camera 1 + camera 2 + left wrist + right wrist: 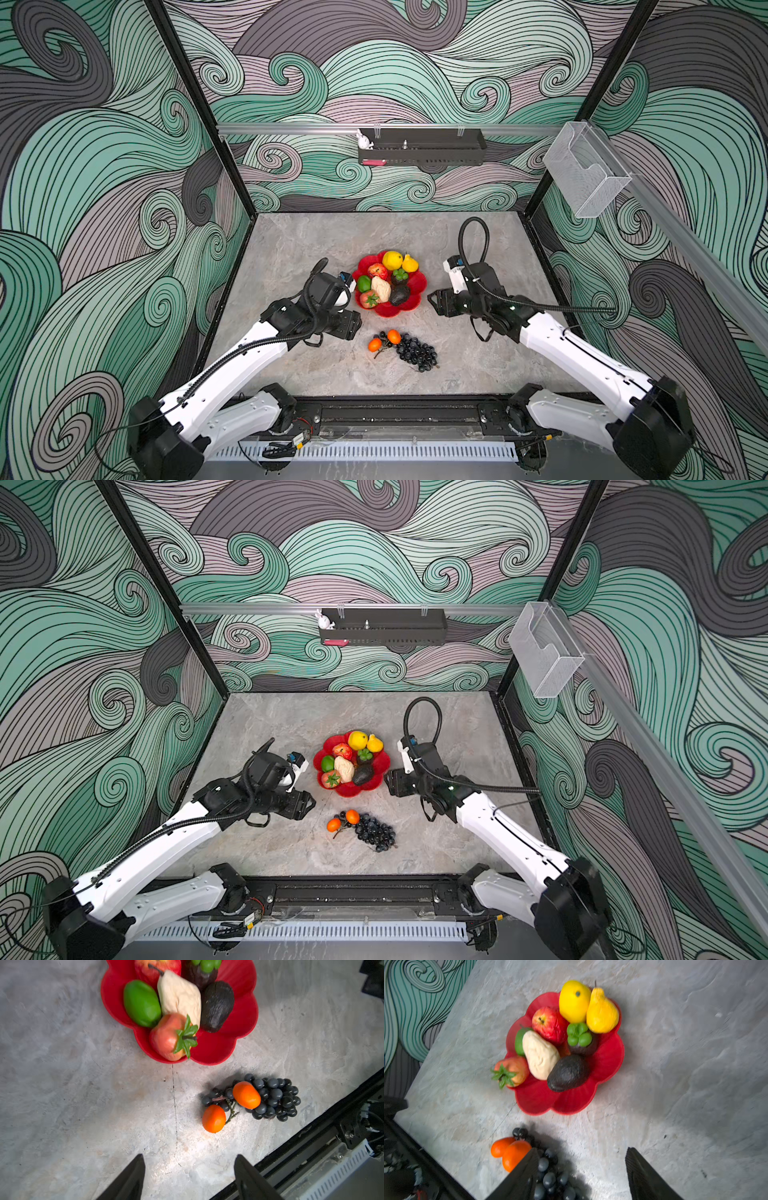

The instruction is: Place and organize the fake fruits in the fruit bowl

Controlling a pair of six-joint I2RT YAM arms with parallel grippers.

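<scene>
Walls (pixel 374 62) papered with swirling waves in teal, pale green, mauve and dark grey close the scene on three sides in both top views. Black posts (pixel 195 104) rise toward the upper corners, and a silver rail (pixel 291 129) crosses the back wall. From it hangs a black tray (pixel 419 149) at centre, with a small white rabbit figure (pixel 364 140) at its left end. A clear box (pixel 586 174) hangs at upper right. The tabletop (pixel 374 232) is mottled grey stone. A white slotted strip (pixel 374 452) runs along the bottom edge.

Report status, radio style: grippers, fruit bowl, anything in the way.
Left gripper open, empty; right gripper open, empty. Fruit bowl loaded; grape bunch and two orange fruits on the table outside it. One lies against the bunch.
</scene>
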